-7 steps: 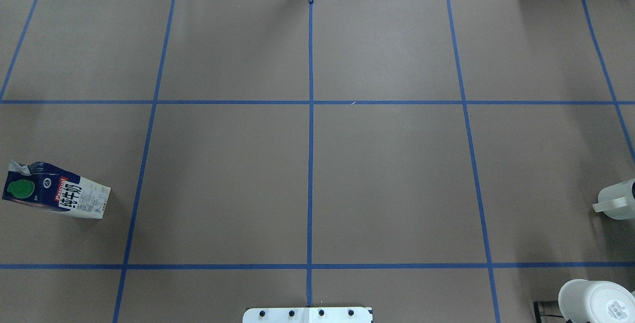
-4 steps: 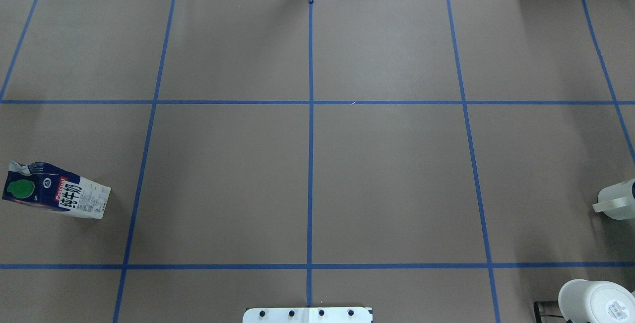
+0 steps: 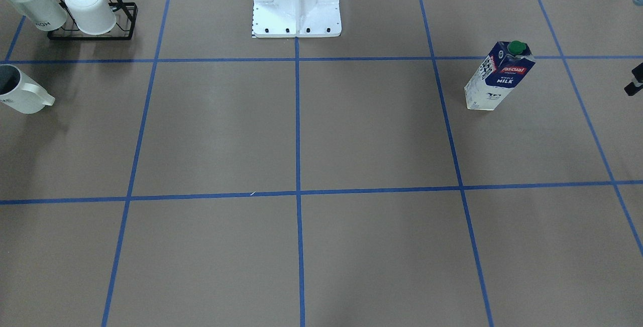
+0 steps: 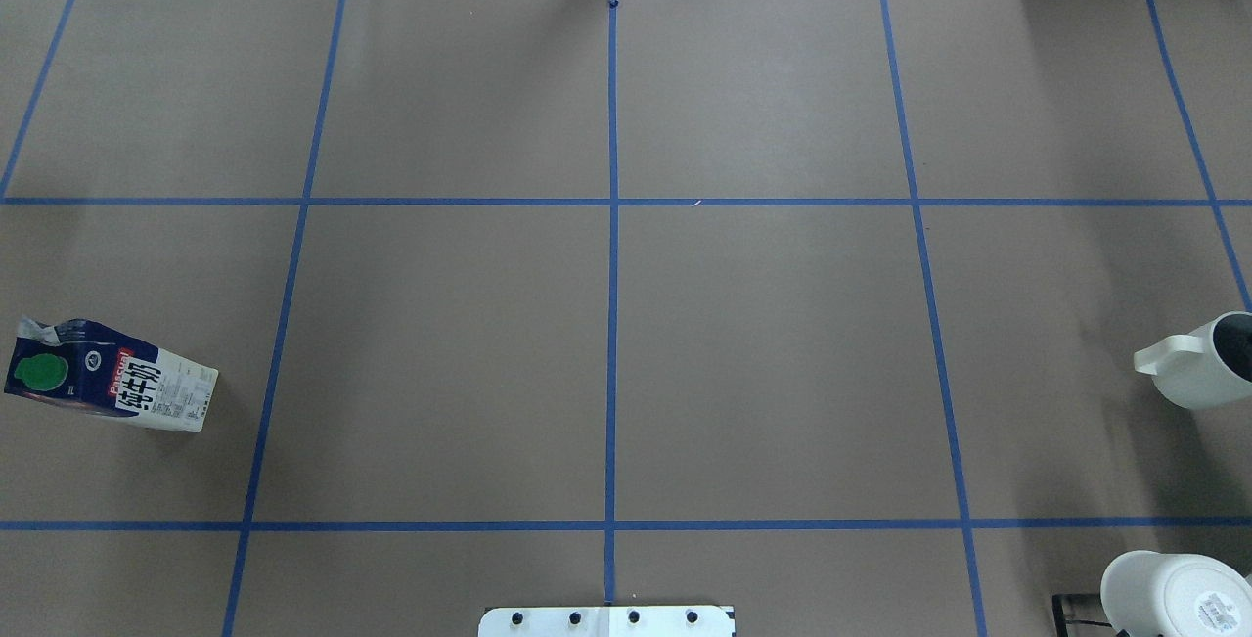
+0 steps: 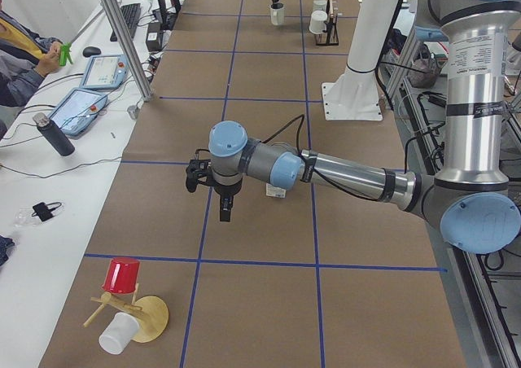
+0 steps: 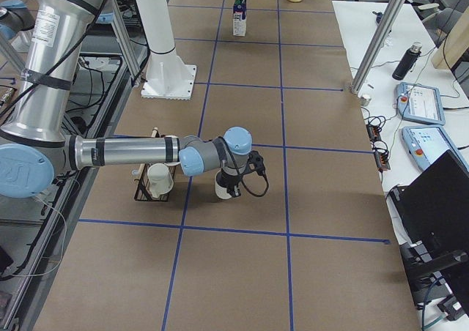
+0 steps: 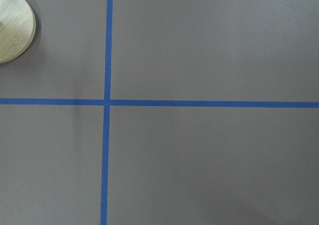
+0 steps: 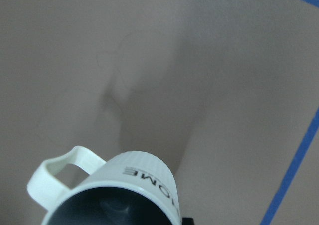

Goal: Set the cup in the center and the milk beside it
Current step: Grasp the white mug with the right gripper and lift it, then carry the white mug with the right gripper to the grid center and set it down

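Observation:
The cup (image 4: 1195, 375), a white mug with a dark inside and "HOME" lettering, is at the table's right edge, tilted, its handle towards the table's middle. It shows at the left edge of the front view (image 3: 20, 93) and close up in the right wrist view (image 8: 119, 190), off the paper. My right gripper (image 6: 233, 183) is over it and holds it by the rim. The milk (image 4: 112, 387) stands upright at the far left, on the right in the front view (image 3: 497, 78). My left gripper (image 5: 225, 213) hangs beside the milk, away from it; I cannot tell its jaws. The center (image 4: 613, 202) is bare.
A black rack (image 3: 125, 20) with two other white mugs (image 3: 90, 10) stands near the robot's right. A wooden stand with a red cup (image 5: 122, 277) is at the left end; its round base (image 7: 12, 31) shows under the left wrist. The robot base plate (image 4: 606, 620) is at the near edge.
The cup has moved up and towards the table's middle at the right edge and has tilted, so its dark inside now shows. The milk has not moved.

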Controlling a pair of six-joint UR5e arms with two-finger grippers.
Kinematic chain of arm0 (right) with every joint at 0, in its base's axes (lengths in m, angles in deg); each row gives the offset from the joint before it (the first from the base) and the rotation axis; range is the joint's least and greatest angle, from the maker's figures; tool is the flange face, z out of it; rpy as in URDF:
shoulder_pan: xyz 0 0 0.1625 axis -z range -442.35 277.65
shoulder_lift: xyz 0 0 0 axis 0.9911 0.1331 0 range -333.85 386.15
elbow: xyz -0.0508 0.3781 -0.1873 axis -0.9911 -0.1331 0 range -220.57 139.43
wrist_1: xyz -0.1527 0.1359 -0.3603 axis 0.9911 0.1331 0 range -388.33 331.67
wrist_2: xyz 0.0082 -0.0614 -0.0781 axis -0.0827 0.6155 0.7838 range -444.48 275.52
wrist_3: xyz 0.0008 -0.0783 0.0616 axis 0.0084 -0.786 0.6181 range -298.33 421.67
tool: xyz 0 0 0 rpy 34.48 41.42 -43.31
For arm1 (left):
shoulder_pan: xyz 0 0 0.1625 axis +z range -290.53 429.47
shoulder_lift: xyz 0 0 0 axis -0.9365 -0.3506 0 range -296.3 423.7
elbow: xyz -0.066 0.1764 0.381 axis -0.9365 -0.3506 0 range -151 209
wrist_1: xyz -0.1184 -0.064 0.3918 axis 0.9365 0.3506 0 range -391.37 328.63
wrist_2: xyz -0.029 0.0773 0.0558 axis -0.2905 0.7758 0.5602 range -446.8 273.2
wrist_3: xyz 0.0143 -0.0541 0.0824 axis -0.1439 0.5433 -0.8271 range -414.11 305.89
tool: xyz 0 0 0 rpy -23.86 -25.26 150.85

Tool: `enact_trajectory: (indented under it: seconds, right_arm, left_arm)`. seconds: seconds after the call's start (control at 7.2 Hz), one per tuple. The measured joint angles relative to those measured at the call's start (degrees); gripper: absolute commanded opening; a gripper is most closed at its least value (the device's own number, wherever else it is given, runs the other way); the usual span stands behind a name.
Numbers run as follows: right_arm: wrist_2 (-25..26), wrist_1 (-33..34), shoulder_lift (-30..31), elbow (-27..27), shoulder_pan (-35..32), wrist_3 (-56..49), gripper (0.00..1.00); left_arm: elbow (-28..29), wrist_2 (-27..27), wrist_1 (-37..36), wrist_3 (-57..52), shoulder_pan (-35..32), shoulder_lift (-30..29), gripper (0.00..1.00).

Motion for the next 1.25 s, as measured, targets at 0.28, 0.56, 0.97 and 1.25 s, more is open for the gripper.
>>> enact_trajectory:
  seconds: [0.28,0.56,0.97,1.25]
  right_arm:
    - [0.8,6.8,-11.4,1.6,3.7,11.1,0.00]
    - [5.1,15.7,-27.6,-0.1,11.5,17.8,0.00]
    - [12.7,19.9,-45.0,-4.0,24.5,33.3,0.00]
    - [16.4,20.0,-54.5,-10.1,30.2,43.6,0.00]
  left_arm:
    - [0.0,0.0,0.0,0.1,0.0,0.0,0.98]
    - [0.0,0.0,0.1,0.1,0.0,0.0,0.98]
    - [0.0,-0.1,0.1,0.0,0.0,0.0,0.98]
    - [0.0,-0.1,0.1,0.0,0.0,0.0,0.98]
